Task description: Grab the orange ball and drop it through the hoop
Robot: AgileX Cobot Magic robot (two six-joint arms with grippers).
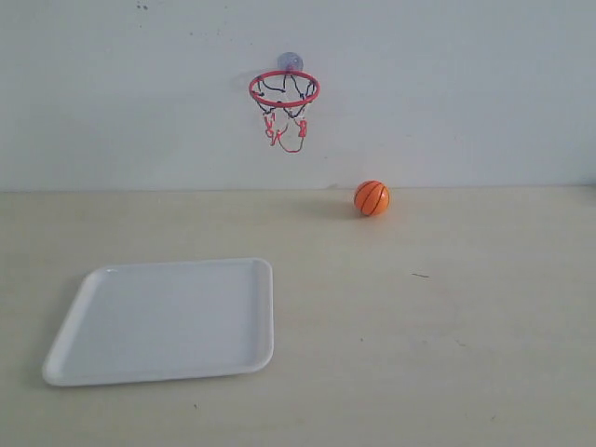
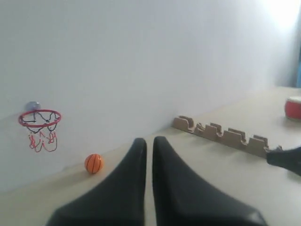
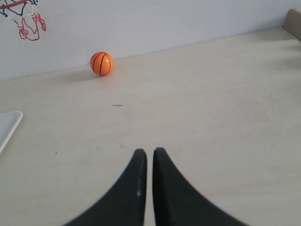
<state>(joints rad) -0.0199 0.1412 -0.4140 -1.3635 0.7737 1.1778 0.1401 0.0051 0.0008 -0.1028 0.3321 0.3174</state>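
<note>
The orange ball (image 1: 372, 198) rests on the table close to the back wall, also seen in the left wrist view (image 2: 93, 163) and the right wrist view (image 3: 102, 63). The hoop (image 1: 284, 89) with its red ring and net hangs on the wall up and to the left of the ball; it shows too as the hoop (image 2: 40, 117) and, partly cut off, the hoop (image 3: 21, 14). My left gripper (image 2: 149, 141) is shut with nothing in it, far from the ball. My right gripper (image 3: 149, 152) is shut and empty, well short of the ball. Neither gripper appears in the exterior view.
A white tray (image 1: 168, 321) lies flat at the front left of the table; its corner (image 3: 7, 127) shows in the right wrist view. A cardboard egg-carton strip (image 2: 221, 135) runs out from the wall across the table, a red object (image 2: 293, 108) beyond it.
</note>
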